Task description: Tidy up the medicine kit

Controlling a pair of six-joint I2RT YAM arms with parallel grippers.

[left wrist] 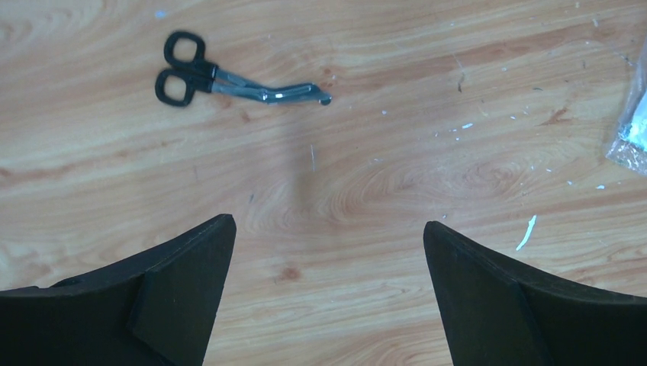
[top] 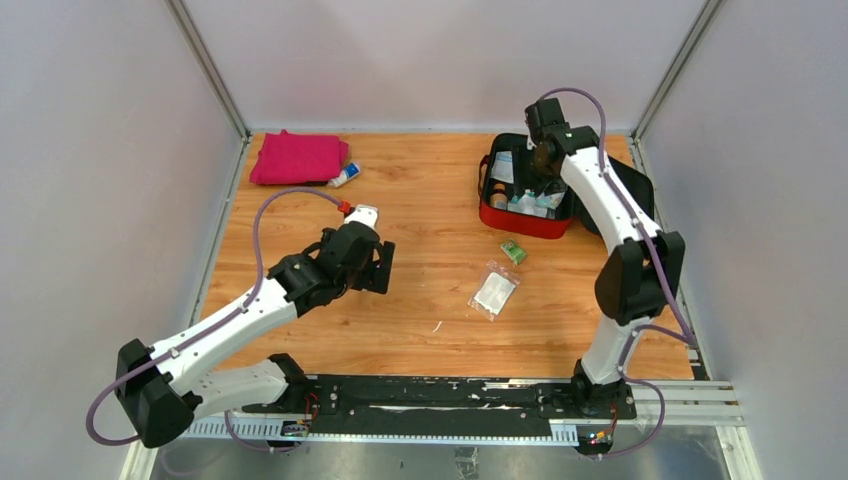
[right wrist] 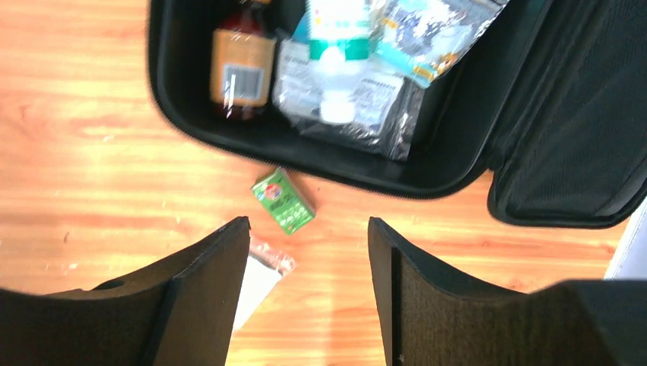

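The red medicine kit (top: 522, 221) lies open at the back right, its black lid (top: 641, 187) folded out to the right. The right wrist view shows its black lining (right wrist: 164, 91) holding a brown bottle (right wrist: 243, 67), a white bottle (right wrist: 336, 65) and plastic packets (right wrist: 427, 30). My right gripper (top: 545, 165) hovers over the kit, open and empty (right wrist: 309, 225). A small green box (top: 513, 251) (right wrist: 284, 201) lies on the wood just in front of the kit. My left gripper (top: 378, 266) is open and empty (left wrist: 328, 225) over bare wood, with black-handled scissors (left wrist: 229, 80) lying ahead of it.
A clear plastic packet with a white pad (top: 495, 292) (right wrist: 263, 274) lies mid-table; its edge shows in the left wrist view (left wrist: 629, 122). A folded pink cloth (top: 298, 157) and a small white tube (top: 345, 176) sit at the back left. Walls enclose the table.
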